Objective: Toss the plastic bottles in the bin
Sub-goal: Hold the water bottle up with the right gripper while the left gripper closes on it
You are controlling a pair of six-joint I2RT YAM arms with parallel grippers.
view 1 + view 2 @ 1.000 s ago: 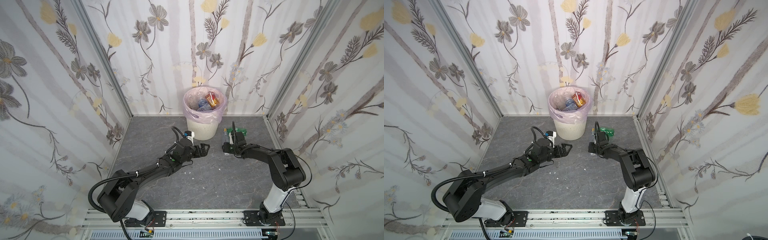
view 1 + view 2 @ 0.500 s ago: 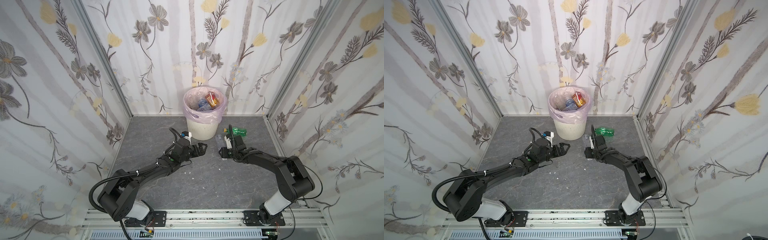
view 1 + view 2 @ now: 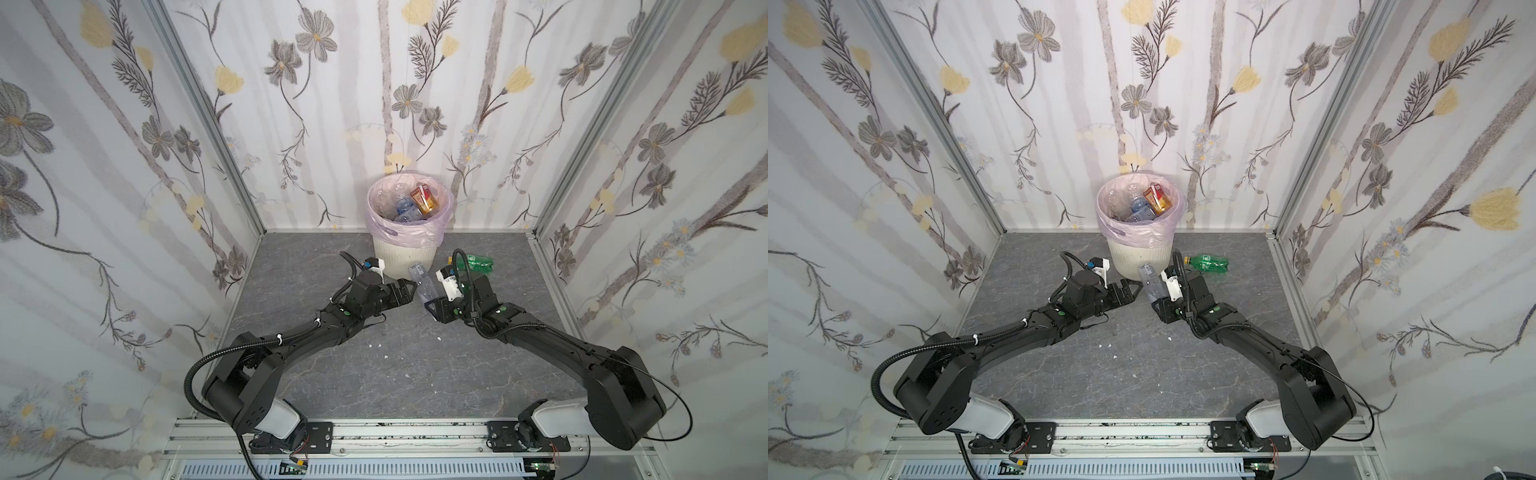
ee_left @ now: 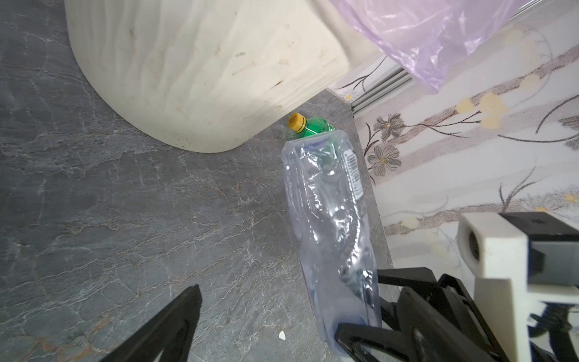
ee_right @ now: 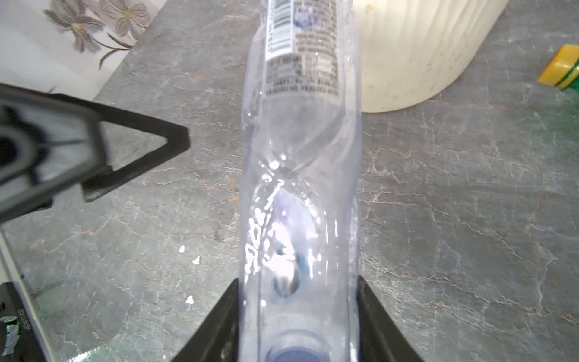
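Black arms (image 3: 324, 328) stretched low, right fingers (image 5: 374, 322) clamped on clear bottle (image 3: 424, 286), left fingers (image 4: 175, 319) apart.

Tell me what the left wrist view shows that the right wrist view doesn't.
Only the left wrist view shows the pink bag overhanging the bin. Only the right wrist view shows the blue cap of the clear bottle, held in the right gripper. Both show that bottle, the bin's cream wall and the yellow cap of the green bottle.

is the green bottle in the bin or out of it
Out: the green bottle lies on its side on the floor beside the bin, yellow cap toward it.
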